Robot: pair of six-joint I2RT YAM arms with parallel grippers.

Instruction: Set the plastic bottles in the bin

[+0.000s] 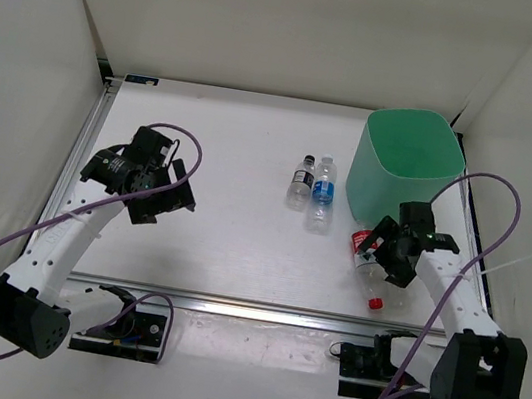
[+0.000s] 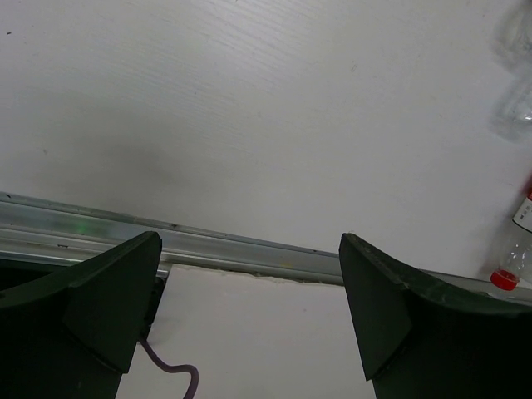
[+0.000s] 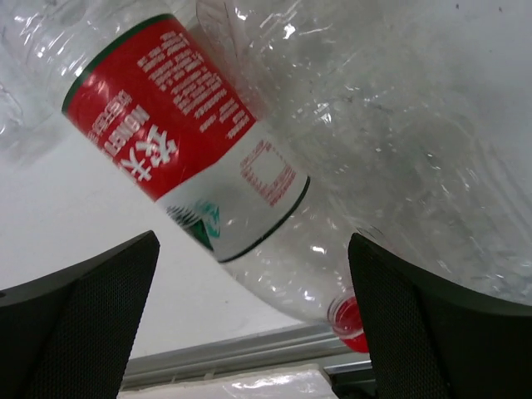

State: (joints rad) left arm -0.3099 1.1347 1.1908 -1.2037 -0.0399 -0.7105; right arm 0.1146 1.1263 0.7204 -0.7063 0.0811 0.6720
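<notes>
The mint-green bin (image 1: 409, 161) stands at the back right. The black-labelled bottle (image 1: 300, 181) and blue-labelled bottle (image 1: 322, 192) lie side by side left of it. The red-labelled bottle (image 1: 367, 264) lies in front of the bin with its red cap (image 1: 375, 303) toward the near rail. My right gripper (image 1: 385, 259) hovers over it, open and empty. In the right wrist view the red-labelled bottle (image 3: 199, 158) lies just ahead of the gripper (image 3: 253, 332), with the unlabelled clear bottle (image 3: 432, 133) against it. My left gripper (image 1: 177, 198) is open and empty over bare table.
The metal rail (image 1: 259, 310) runs along the near table edge. White walls close in the left, back and right sides. In the left wrist view (image 2: 249, 332) the red-capped bottle (image 2: 515, 249) shows at the far right by the rail (image 2: 233, 245).
</notes>
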